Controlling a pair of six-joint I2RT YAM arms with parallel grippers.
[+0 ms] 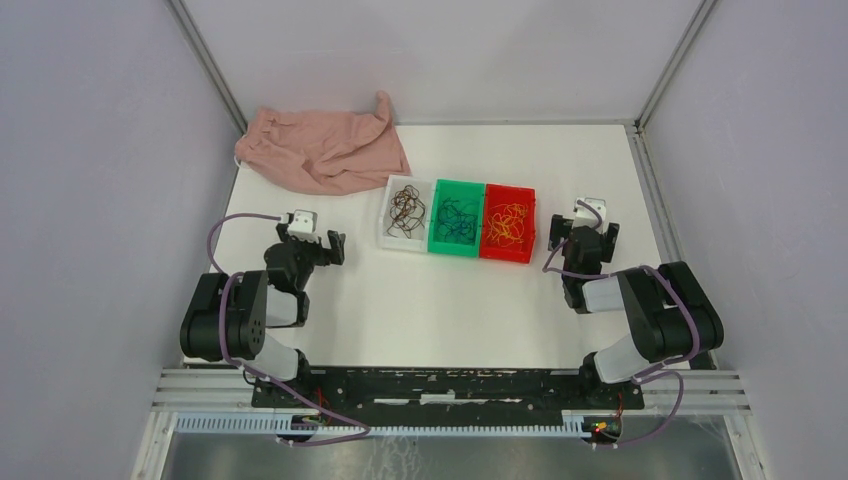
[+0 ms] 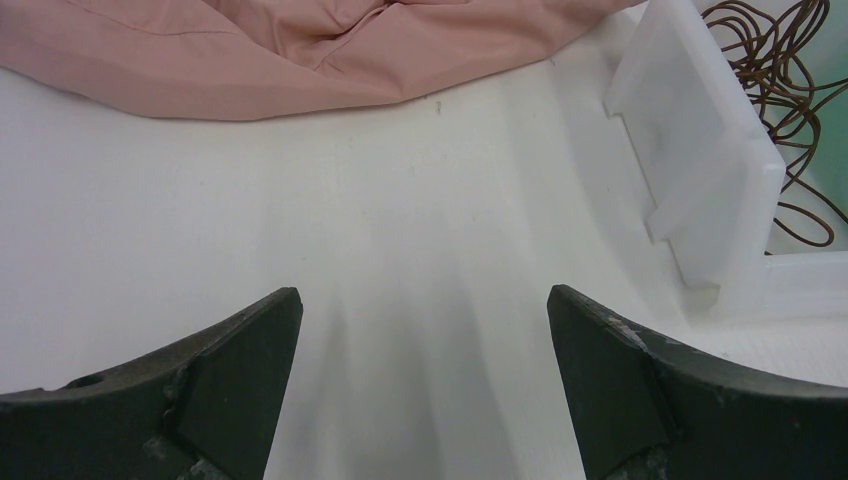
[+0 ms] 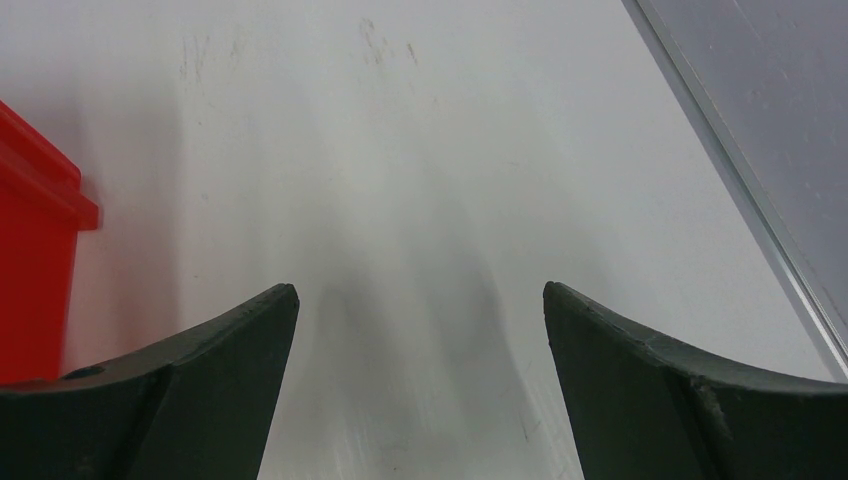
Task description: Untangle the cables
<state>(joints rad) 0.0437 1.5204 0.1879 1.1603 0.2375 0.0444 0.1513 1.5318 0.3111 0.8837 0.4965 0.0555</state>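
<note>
left gripper wide apart, empty | right gripper likewise spread, empty | thin wiry looped cables, seemingly colour-sorted, in three rectangular plastic bins | crumpled pink cloth

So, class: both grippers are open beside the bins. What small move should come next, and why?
Probably move the left gripper, open and empty, over the white bin: the brown cables lie tangled there, and that bin is nearest it.

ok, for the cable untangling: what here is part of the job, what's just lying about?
Job:
- dark brown wire loops in the white plastic bin
- blue wire loops in the green plastic bin
- yellow-orange wire loops in the red plastic bin

Lying about:
- crumpled pink cloth, far left
</note>
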